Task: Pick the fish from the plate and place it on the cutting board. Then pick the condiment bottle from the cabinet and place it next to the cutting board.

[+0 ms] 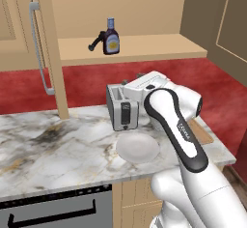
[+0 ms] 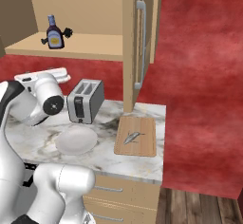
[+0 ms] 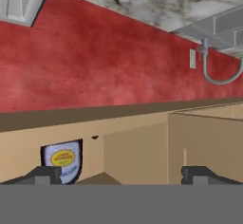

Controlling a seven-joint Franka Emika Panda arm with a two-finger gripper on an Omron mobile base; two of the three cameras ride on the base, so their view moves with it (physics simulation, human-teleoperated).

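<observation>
The slim grey fish [image 2: 133,136] lies on the wooden cutting board [image 2: 142,147] at the counter's right end. Left of it sits the white plate [image 1: 137,148], bare. On the cabinet shelf [image 1: 144,48] stands the dark condiment bottle [image 1: 112,37] with its blue cap, upright, a black brush-like tool [image 1: 96,43] touching its side. My gripper [image 3: 123,174] is open, its fingertips [image 3: 42,173] wide apart with nothing between them. The hand hovers left of the toaster, below the shelf. In the hand view the bottle's yellow-and-white label [image 3: 61,158] shows just beside one fingertip, some way ahead.
A silver toaster [image 1: 123,108] stands behind the plate. The open cabinet door with its long grey bar handle [image 2: 141,42] hangs above the cutting board. The wall behind is red. The counter ends just right of the board. An oven front [image 1: 53,212] sits under the counter.
</observation>
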